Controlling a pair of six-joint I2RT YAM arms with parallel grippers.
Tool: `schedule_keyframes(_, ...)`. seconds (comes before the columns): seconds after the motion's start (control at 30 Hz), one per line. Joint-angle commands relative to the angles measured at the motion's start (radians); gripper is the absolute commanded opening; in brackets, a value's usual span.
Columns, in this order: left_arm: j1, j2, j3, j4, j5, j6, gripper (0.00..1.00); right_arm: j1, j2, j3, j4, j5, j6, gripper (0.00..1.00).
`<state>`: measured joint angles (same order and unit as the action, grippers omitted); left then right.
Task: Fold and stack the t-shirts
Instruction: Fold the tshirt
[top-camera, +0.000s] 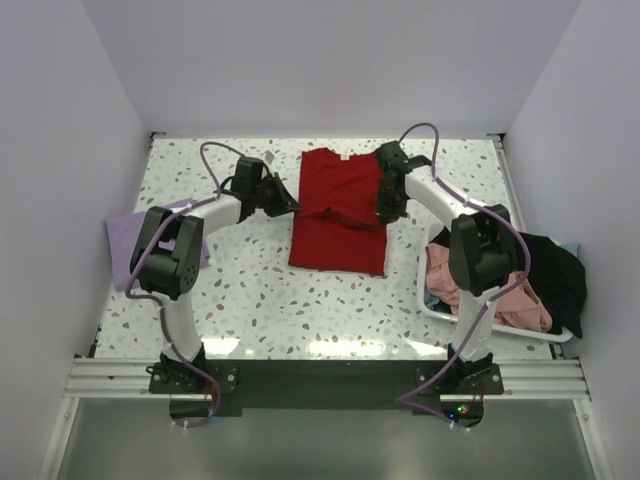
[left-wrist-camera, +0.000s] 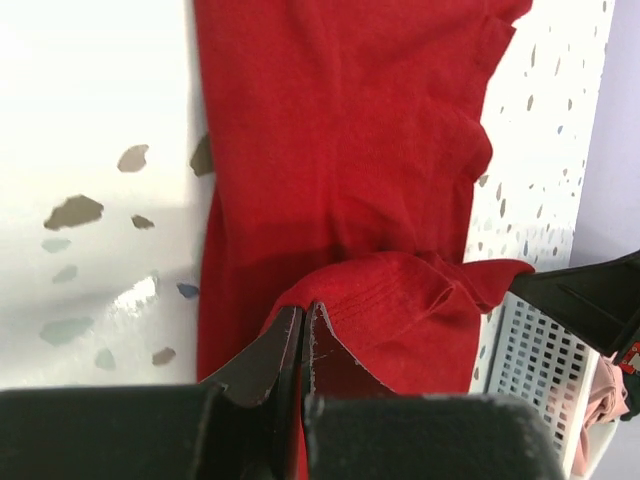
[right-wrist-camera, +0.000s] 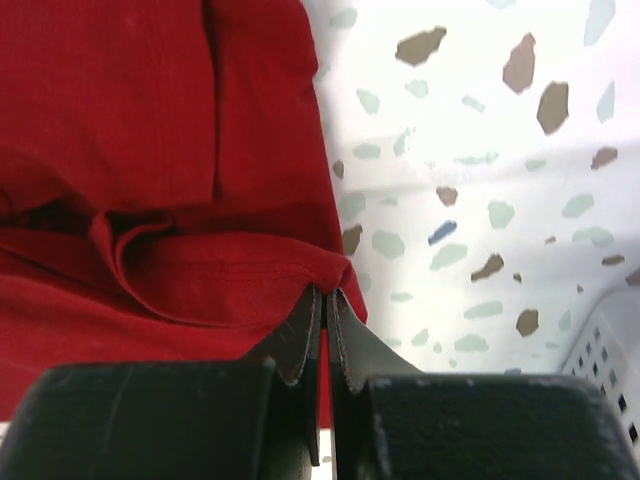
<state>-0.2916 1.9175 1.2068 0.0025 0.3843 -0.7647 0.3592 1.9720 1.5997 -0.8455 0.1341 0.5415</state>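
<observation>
1. The red t-shirt (top-camera: 338, 215) lies at the middle of the table (top-camera: 250, 300), collar toward the far wall, with a bunched crease running across it about halfway down
2. Our left tool (top-camera: 291, 207) is clamped on the shirt's left edge at that crease, and our right tool (top-camera: 382, 212) is clamped on the right edge opposite. Each wrist view shows red cloth pinched between jaws pressed together
3. We judge the step in hand to be folding the shirt across. To do it well, we should lift both edges only just off the table, move the two tools at the same pace, and hold the cloth taut between them so the fold lands straight
4. We should let go only once the layer lies flat
5. The lavender t-shirt (top-camera: 120, 245) sits at the table's left edge. The salmon-pink t-shirt (top-camera: 445, 275) and the black t-shirt (top-camera: 555, 275) lie in the white basket (top-camera: 432, 305) on the right
</observation>
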Motion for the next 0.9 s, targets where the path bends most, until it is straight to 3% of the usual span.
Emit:
schedule_keyframes(0.0, 0.022, 0.049, 0.071, 0.068, 0.036, 0.019, 0.0, -0.014, 0.047, 0.081, 0.006, -0.019, -0.029, 0.0)
schedule_keyframes(0.1, 0.028, 0.093, 0.108, 0.059, 0.048, 0.022, 0.02, -0.028, 0.086, 0.114, 0.011, -0.031, -0.034, 0.0)
schedule_keyframes(0.17, 0.034, 0.101, 0.12, 0.042, 0.03, 0.025, 0.19, -0.039, 0.1, 0.134, 0.014, -0.044, -0.034, 0.0)
schedule_keyframes(0.2, 0.035, 0.095, 0.12, 0.039, 0.021, 0.022, 0.37, -0.042, 0.114, 0.144, 0.013, -0.048, -0.034, 0.0)
schedule_keyframes(0.3, 0.046, 0.071, 0.115, 0.024, -0.015, 0.039, 0.56, -0.051, 0.125, 0.207, 0.003, -0.067, -0.032, 0.49)
schedule_keyframes(0.47, 0.049, 0.046, 0.096, -0.001, -0.009, 0.093, 0.6, -0.054, 0.085, 0.232, 0.003, -0.07, -0.028, 0.76)
schedule_keyframes(0.57, 0.049, 0.011, 0.039, -0.033, 0.007, 0.117, 0.61, -0.052, 0.033, 0.197, 0.035, -0.097, -0.017, 0.79)
schedule_keyframes(0.87, 0.026, -0.083, -0.148, -0.07, 0.041, 0.234, 0.6, -0.022, -0.067, -0.027, 0.092, -0.183, 0.028, 0.73)
